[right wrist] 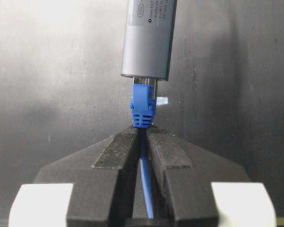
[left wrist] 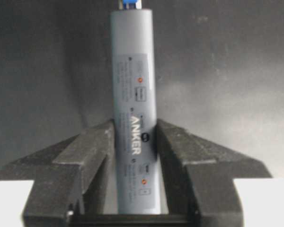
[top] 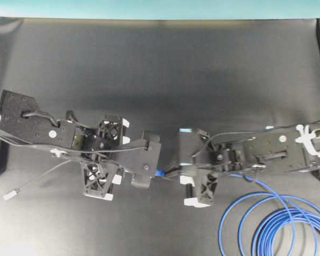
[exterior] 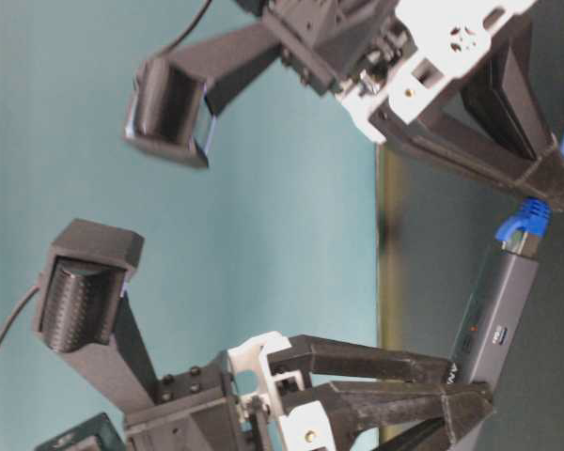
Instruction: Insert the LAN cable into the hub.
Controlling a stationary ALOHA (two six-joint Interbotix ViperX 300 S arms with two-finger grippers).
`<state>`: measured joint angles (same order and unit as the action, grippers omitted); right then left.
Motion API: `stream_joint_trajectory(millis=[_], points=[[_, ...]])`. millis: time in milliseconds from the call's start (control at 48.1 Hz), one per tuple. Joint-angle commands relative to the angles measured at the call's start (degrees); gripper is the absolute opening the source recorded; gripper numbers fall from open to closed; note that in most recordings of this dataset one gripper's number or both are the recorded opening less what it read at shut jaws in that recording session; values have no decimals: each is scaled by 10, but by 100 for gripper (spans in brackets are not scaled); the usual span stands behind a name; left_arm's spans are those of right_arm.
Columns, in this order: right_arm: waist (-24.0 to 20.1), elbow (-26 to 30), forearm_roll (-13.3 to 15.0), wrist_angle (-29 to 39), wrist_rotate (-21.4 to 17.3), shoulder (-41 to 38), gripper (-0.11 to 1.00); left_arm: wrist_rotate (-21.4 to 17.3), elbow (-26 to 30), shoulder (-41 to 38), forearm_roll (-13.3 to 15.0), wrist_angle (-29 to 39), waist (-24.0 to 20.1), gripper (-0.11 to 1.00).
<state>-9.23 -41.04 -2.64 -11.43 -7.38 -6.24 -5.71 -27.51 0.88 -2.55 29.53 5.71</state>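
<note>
Two robot arms meet above a dark surface (top: 160,69). The left claw (left wrist: 135,142) is clamped on both sides of a slim grey hub (left wrist: 132,71), which sticks straight out beyond its tips. The right claw (right wrist: 143,142) is pinched nearly closed on a blue LAN cable (right wrist: 143,106), just behind its plug, which sits in the hub's far end. Spare cable coils behind the right claw.

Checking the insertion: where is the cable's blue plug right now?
In the right wrist view, the blue plug sits at the hub's end port, just beyond the right tool, which pinches the LAN cable.
</note>
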Motion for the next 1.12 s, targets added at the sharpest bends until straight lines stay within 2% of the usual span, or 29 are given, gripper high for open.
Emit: stream_joint_trajectory(millis=[0, 187, 250, 312, 478, 562, 624, 791, 832, 1103], points=[[7, -3, -2, -43, -2, 20, 4, 0, 2, 6, -2, -15, 2, 29], [7, -27, -10, -56, -18, 30, 4, 2, -2, 6, -2, -15, 1, 29], [7, -33, -12, -51, -30, 33, 9, 4, -4, 7, -2, -16, -1, 29], [5, -40, -12, -48, -44, 36, 23, 5, -4, 6, -2, -16, -3, 29], [-10, -54, -11, -51, -70, 44, 72, 8, -11, 6, -2, -19, -8, 29], [-16, -66, -12, -51, -76, 50, 85, 10, -18, 6, -2, -19, -10, 30], [-18, -77, -13, -51, -80, 62, 85, 15, -24, 6, -2, -20, -10, 32], [-19, -123, -13, -55, -94, 111, 84, 25, -33, 10, -2, -36, -10, 79], [-18, -135, -13, -57, -98, 124, 84, 25, -39, 11, -2, -47, -10, 85], [-18, -210, -13, -79, -105, 243, 83, 35, -62, 58, -2, -82, -10, 80]])
